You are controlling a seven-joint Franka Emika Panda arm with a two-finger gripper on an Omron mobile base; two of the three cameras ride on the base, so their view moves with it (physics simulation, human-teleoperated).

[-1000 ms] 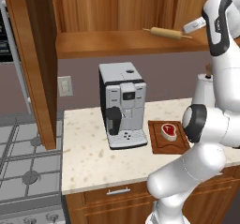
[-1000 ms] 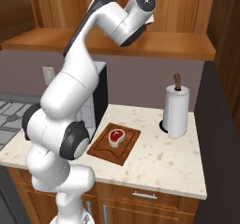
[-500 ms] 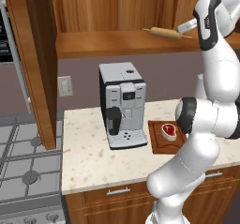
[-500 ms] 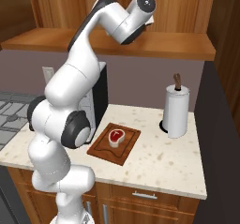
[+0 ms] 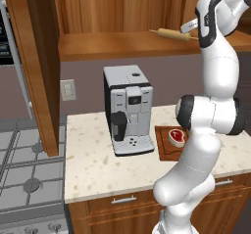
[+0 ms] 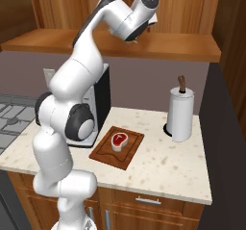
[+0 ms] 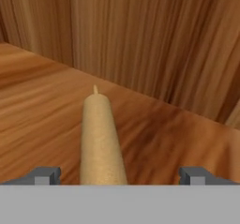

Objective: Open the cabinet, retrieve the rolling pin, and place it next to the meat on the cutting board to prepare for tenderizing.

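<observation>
The cabinet (image 5: 34,57) stands open, its door swung out at the left. On its wooden shelf (image 5: 122,44) lies the rolling pin (image 5: 171,33), a light tan cylinder. My gripper (image 5: 189,27) is at the pin's right end, just above the shelf. In the hand view the rolling pin (image 7: 99,138) runs lengthwise between the open gripper (image 7: 121,176), with both fingertips (image 7: 47,175) wide apart and clear of it. Below on the counter, the meat (image 5: 177,136) (image 6: 118,141) rests on the cutting board (image 5: 164,150) (image 6: 103,154).
A coffee machine (image 5: 128,108) stands left of the board. A paper towel roll (image 6: 181,113) stands at the right of the counter (image 6: 163,171). A stove (image 5: 24,164) lies at the left, under the open door. The cabinet's back wall (image 7: 154,45) is close behind the pin.
The hand has moved left along the shelf toward the rolling pin's end, and the arm's upper links have swung with it. The pin, meat and board have not moved.
</observation>
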